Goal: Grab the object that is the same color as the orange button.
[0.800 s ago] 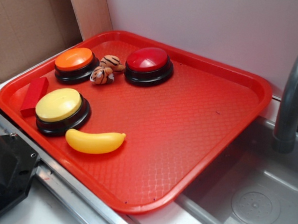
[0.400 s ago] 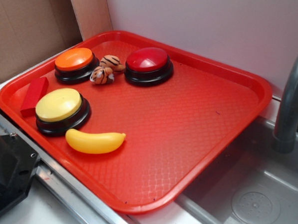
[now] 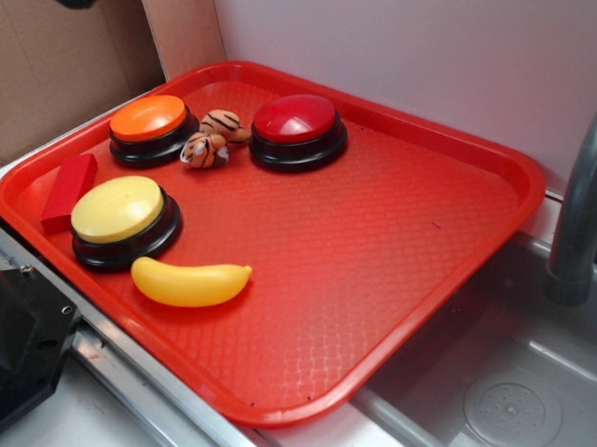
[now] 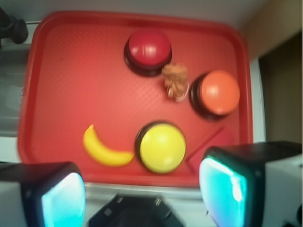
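so: soft tiger, gripper wide and empty

left to right on the red tray (image 3: 445,291): orange button (image 3: 149,119), plush tiger (image 3: 212,139), red button (image 3: 296,120). the tiger lies between the two buttons, just beside both, crowding a descent. likely light, soft, squashy, not slippery or fragile. best pinched across the body. in the wrist view the gripper (image 4: 142,196) hangs high over the tray's near edge, jaws spread wide, holding nothing, touching nothing.
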Robot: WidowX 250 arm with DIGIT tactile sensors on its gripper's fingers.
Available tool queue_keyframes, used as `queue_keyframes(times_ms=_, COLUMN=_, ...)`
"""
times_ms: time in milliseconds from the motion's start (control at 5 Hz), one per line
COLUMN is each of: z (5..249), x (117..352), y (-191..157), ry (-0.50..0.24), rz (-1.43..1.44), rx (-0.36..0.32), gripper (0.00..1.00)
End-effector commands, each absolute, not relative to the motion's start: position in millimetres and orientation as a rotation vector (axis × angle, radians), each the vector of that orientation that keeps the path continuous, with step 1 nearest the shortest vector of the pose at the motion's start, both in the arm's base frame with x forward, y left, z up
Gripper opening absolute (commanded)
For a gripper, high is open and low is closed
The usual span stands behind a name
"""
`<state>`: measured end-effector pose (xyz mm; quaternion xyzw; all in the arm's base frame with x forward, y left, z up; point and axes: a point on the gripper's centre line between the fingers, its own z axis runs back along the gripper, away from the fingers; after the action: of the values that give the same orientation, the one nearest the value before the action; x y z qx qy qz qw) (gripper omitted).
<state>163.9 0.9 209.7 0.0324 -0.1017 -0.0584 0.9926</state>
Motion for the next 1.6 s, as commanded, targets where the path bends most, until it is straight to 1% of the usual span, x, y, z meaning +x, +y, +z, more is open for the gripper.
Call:
queue_keyframes(times_ms=0, z=188.4, x=205.3, y=26.3, ry=-0.369, rz=-0.29, rx=0.165, gripper=1.0)
queue_keyframes(times_ms=200, z=158.6, x=223.9, y=37.0, ry=-0.421, rz=-0.434, rx=0.232, gripper=1.0)
queue_keyframes(times_ms=400, z=129.1, x=237.6, y=47.3, ry=-0.417, rz=-0.484, rx=0.197, gripper=1.0)
queue_keyframes(times_ms=600, z=104.0, x=245.3, y=56.5, ry=-0.386, rz=-0.477, rx=0.138, gripper=1.0)
queue_keyframes(times_ms=800, z=80.0, x=256.3, y=66.5, ry=-0.331, rz=-0.477, rx=0.12, gripper=1.0)
queue_keyframes(times_ms=1000, z=62.0, x=262.1, y=67.8, ry=-0.299, rz=-0.462, rx=0.113, gripper=1.0)
queue_keyframes(times_ms=1200, z=48.6, x=268.9, y=69.5, ry=-0.276, rz=-0.446, rx=0.131, gripper=1.0)
queue_keyframes(times_ms=1400, z=37.9, x=276.3, y=70.3, ry=-0.258, rz=-0.438, rx=0.118, gripper=1.0)
